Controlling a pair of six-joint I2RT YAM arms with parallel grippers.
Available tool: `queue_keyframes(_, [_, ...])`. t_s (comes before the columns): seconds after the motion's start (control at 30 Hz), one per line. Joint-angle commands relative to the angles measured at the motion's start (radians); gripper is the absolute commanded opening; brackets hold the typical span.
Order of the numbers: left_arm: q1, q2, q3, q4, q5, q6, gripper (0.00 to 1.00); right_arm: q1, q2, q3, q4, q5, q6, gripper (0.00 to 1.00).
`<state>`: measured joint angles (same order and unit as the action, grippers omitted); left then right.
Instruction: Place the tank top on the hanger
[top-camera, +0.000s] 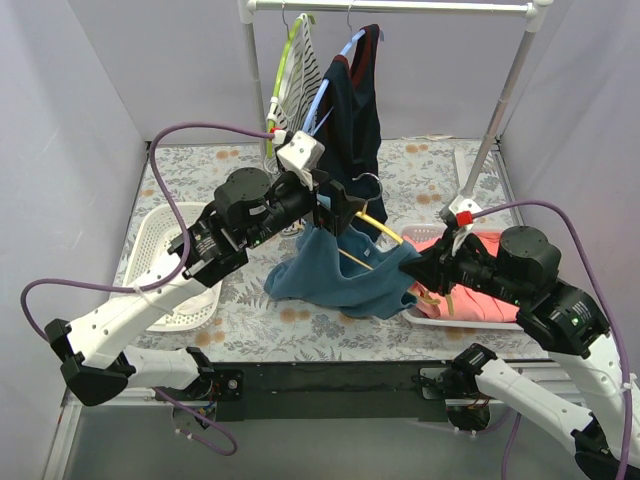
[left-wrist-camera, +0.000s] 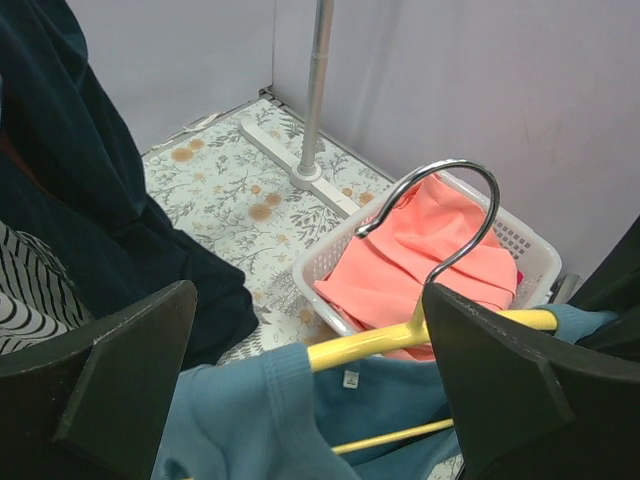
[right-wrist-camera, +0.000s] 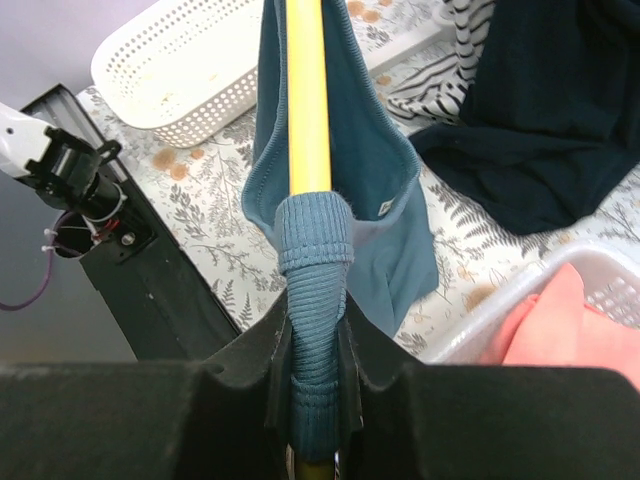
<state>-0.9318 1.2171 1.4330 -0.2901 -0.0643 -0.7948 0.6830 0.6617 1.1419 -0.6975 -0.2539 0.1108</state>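
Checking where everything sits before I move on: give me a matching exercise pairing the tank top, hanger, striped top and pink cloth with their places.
1 tank top
2 hanger
3 striped top
4 pink cloth

A in the white basket
B hanging from the rail
C strap pinched in the right gripper jaws
D passing between the left gripper jaws, which stand wide

Pairs: 1-C, 2-D, 3-B, 4-A

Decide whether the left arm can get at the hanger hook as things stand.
Probably yes: the hook rises inside the open left end effector, nothing covers it, and the tank top hangs lower.
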Motion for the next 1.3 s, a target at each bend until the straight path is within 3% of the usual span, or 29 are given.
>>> queue_keyframes(0.0, [0.008,-0.076,0.004,0.032,-0.048,0.040,0.98,0.004,-0.050,0.022,-0.008,0.108,0.027,0.01])
queue_keyframes(0.23, [0.008,-0.110,0.021,0.012,-0.035,0.048,0.98,0.004,-0.065,0.042,-0.039,0.215,0.070,0.01])
queue_keyframes(0.43, [0.008,-0.145,0.030,0.016,-0.046,0.029,0.98,0.004,0.053,0.228,-0.085,0.610,0.151,0.01])
queue_keyframes(0.63, [0.008,-0.171,0.032,-0.004,-0.060,0.022,0.98,0.004,0.214,0.465,-0.086,0.853,0.104,0.01])
queue_keyframes(0.9, [0.008,-0.188,0.044,-0.026,-0.055,0.014,0.98,0.004,0.381,0.668,-0.004,0.941,0.035,0.01])
queue_keyframes(1.27, [0.007,-0.212,0.038,-0.032,-0.066,-0.001,0.98,0.004,0.518,0.714,0.162,0.998,-0.056,0.01])
